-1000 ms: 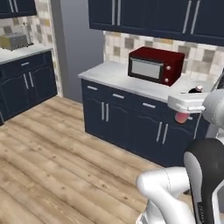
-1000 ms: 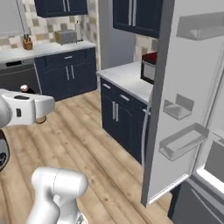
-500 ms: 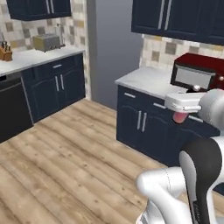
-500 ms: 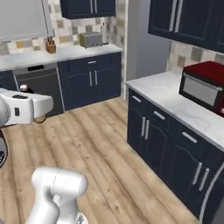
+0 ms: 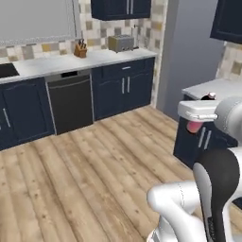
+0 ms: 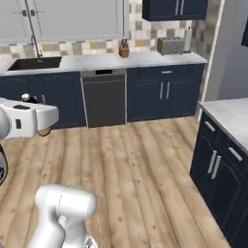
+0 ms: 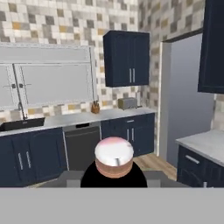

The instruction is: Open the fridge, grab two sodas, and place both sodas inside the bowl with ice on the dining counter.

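Note:
My gripper [image 5: 196, 116] is shut on a pink soda [image 5: 193, 126], held up at chest height to the right of the arm. The bottle's pale pink cap [image 5: 206, 97] pokes out above the white hand. From the other side, the gripper [image 6: 35, 117] shows at the left edge with the soda's pink base [image 6: 43, 131] under it. In the hand view the soda's pink and silver cap [image 7: 113, 156] sits close in front of the camera. The fridge, the bowl with ice and the dining counter are out of view.
A navy counter along the back wall carries a toaster [image 5: 120, 42] and a knife block [image 5: 80, 48], with a dishwasher [image 5: 71, 101] below and a sink [image 6: 36, 62] further left. A navy cabinet [image 6: 223, 150] stands close on the right. Wooden floor [image 5: 94, 160] lies open ahead.
The whole picture has swung as the base turns: the microwave counter and the open fridge door slid out to the right, the sink wall came in. The gripper still holds the pink soda.

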